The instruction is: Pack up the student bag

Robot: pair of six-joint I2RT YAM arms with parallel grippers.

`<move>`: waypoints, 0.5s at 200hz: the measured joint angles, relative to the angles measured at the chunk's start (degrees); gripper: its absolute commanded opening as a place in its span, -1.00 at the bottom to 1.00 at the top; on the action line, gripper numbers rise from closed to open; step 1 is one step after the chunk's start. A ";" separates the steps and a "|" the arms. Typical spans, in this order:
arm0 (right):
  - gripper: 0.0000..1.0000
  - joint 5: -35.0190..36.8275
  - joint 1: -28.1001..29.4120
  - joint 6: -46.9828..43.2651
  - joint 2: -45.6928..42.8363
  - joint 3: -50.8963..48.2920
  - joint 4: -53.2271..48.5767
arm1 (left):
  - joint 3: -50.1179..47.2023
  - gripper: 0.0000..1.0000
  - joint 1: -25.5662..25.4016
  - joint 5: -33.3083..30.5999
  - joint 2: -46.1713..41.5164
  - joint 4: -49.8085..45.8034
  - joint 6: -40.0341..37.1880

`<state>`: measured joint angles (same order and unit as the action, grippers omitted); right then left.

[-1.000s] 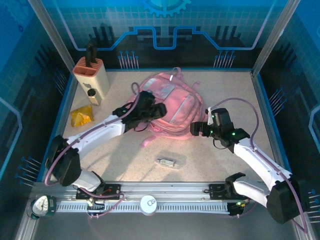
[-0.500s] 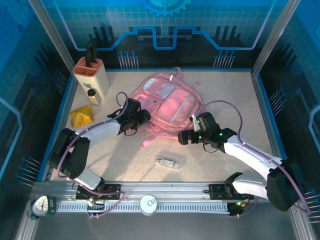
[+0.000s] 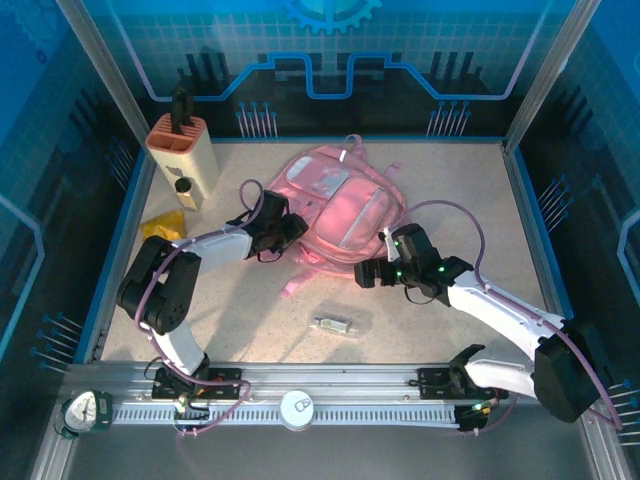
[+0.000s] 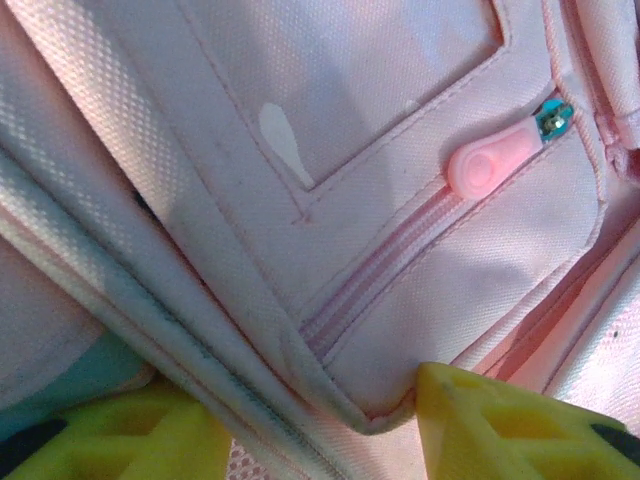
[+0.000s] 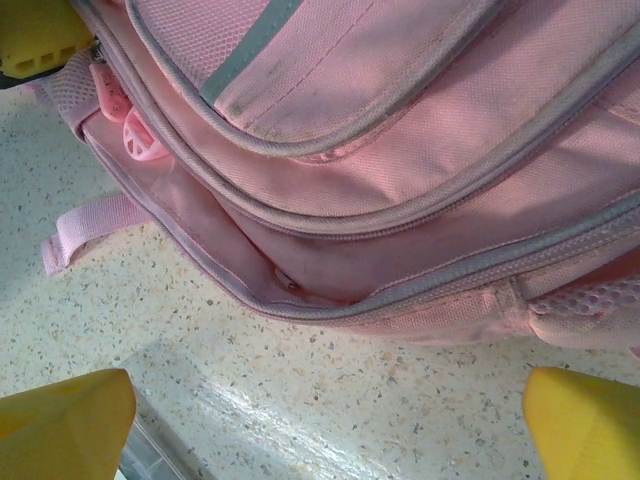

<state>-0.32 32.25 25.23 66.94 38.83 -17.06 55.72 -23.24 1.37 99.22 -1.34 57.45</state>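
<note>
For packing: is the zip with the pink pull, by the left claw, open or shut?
Shut where visible: on the student bag the zip teeth meet up to the pink pull.

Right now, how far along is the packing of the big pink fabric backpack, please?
Done: nothing looks packed; the small yellow packet and the small clear-wrapped item lie on the table outside the soft pink fabric backpack. In hand: the left gripper straddles a side seam, the right gripper hovers open at its near edge. Left: open it, load the items, zip up.
</note>
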 measured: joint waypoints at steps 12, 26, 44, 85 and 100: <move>0.99 0.07 0.00 0.00 0.07 0.00 -0.02 | 0.48 -0.38 0.17 -0.02 0.44 0.02 0.31; 0.99 0.24 0.00 0.00 0.26 0.00 -0.04 | 0.98 -0.55 0.31 -0.07 0.83 0.07 0.72; 0.99 0.42 0.07 0.00 0.55 0.04 -0.20 | 1.14 -0.74 0.55 -0.20 0.90 0.15 1.18; 0.99 2.25 2.23 0.04 1.79 2.01 -2.12 | 1.14 -1.00 0.59 0.02 0.57 0.24 2.95; 0.99 2.29 3.39 0.24 3.76 4.37 -2.62 | 1.14 -1.00 0.59 0.13 0.02 0.22 3.82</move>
<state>1.98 35.64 25.47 70.70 43.20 -19.68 56.86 -22.65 1.50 99.24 -1.13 61.28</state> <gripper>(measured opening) 0.997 0.078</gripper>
